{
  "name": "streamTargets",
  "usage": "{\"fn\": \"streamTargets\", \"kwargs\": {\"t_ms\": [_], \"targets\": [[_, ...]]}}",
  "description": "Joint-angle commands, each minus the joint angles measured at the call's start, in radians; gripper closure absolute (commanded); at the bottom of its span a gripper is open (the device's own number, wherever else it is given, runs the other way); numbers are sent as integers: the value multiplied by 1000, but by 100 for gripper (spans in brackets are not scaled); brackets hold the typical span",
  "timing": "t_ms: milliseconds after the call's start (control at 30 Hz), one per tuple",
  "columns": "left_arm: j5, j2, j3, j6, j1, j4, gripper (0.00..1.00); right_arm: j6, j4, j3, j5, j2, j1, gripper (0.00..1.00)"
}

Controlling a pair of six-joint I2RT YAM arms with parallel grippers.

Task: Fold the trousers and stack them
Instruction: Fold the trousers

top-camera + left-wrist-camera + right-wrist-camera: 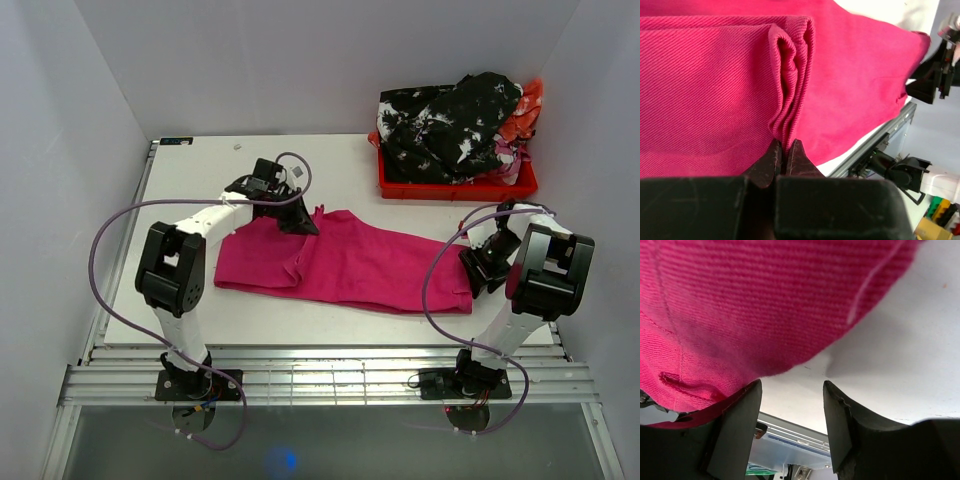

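The magenta-pink trousers (370,265) lie spread lengthwise across the middle of the table, with a doubled layer at their left end. My left gripper (297,218) sits at their far upper edge. In the left wrist view it (785,147) is shut on a bunched vertical fold of the trousers (715,85). My right gripper (478,268) is at the trousers' right end. In the right wrist view it (792,387) stands open, low over the table. The edge of the trousers (765,305) hangs just beyond its tips and brushes the left finger (742,415). Nothing lies between the fingers.
A red plastic crate (455,188) stands at the back right, heaped with black floral clothes (450,125) and some orange-red cloth. White walls close in the table (330,170) on three sides. A slatted metal rail (320,375) runs along the near edge.
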Motion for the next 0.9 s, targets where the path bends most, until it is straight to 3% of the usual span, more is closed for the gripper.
{"fn": "streamTargets", "kwargs": {"t_ms": [0,267,733,800,833,867], "targets": [[1,-7,28,-90,-59,69,100,20,0,5,-7,-36,12,42],[-68,99,100,-219,-160,72,100,22,-12,-7,-4,-56,22,42],[-188,205,178,-258,-231,64,100,19,-28,-2,-6,-77,28,42],[-193,214,184,-258,-232,64,92,19,-28,-4,-7,-84,28,41],[-187,216,189,-244,-232,70,71,17,-29,-4,-9,-87,29,41],[-165,212,193,-236,-232,75,61,17,-34,-1,-10,-90,29,41]]}}
